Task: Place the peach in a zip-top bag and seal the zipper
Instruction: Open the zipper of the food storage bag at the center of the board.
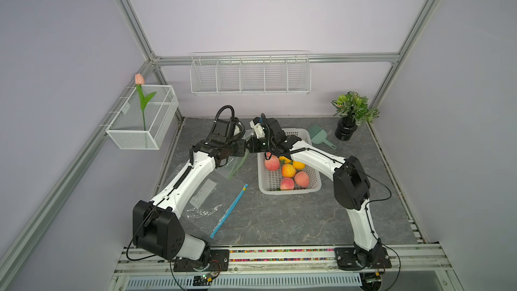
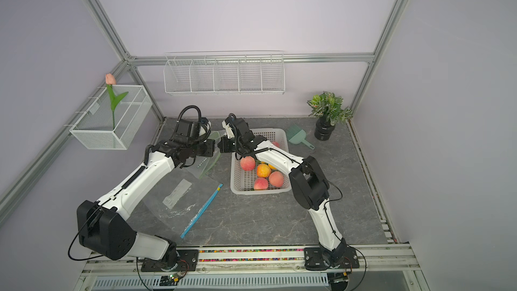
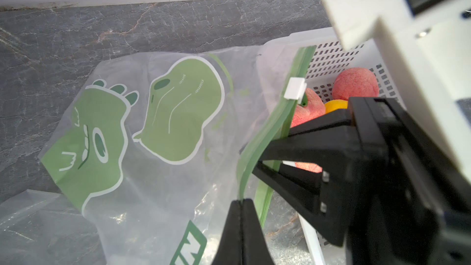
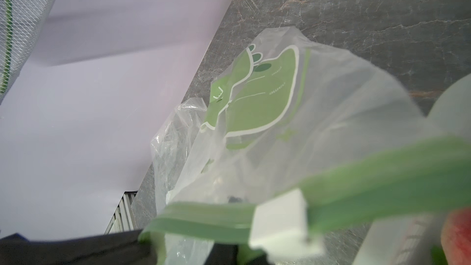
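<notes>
Your left pincer and right pincer both pinch the green zipper edge of the bag, beside the basket.

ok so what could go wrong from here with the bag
The left hand and right hand both pinch the bag at its green rim, close together; pulled apart, one may slip off the thin film. The slider sits partway along, so the mouth may stay too narrow for a peach. No hand is free to fetch one.

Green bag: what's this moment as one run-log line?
left gripper: shut on green bag | right gripper: shut on green bag | peaches: in basket
</notes>
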{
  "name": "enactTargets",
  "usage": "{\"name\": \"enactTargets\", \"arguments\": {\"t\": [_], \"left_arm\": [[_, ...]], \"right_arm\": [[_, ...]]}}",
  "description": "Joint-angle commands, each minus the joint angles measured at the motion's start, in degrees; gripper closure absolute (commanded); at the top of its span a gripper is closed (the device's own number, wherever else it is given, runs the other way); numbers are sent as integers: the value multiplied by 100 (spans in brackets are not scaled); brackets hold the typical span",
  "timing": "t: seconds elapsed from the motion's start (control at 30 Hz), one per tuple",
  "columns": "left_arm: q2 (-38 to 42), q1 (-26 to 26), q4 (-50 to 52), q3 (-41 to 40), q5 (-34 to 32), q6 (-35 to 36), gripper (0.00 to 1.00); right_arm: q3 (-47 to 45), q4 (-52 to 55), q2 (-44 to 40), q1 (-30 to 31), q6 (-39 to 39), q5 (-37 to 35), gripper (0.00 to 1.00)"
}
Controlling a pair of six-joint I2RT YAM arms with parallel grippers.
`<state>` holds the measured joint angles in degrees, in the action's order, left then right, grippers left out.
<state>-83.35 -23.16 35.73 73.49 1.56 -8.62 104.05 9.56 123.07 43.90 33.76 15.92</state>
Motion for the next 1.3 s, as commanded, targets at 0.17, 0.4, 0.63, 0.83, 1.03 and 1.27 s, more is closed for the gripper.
{"name": "enactTargets", "arguments": {"t": [0.17, 0.4, 0.63, 0.83, 1.03, 1.27], "left_arm": [[67, -14, -142, -375, 312, -148, 73], [31, -15, -99, -511, 164, -117, 69], [-48, -104, -86, -519, 31, -84, 63], [-202, -174, -74, -536, -96, -15, 63], [-217, -242, -68, -555, -437, -43, 83], [240, -285, -4, -529, -485, -191, 100]], "right_arm": [[63, 55, -248, 23, 324, -29, 93], [107, 67, -230, 27, 376, 34, 93], [244, 235, -156, 23, 342, 25, 93], [356, 326, -94, 14, 333, 40, 93], [406, 478, -63, 14, 248, 14, 93], [496, 965, -33, 32, -76, -288, 93]]}}
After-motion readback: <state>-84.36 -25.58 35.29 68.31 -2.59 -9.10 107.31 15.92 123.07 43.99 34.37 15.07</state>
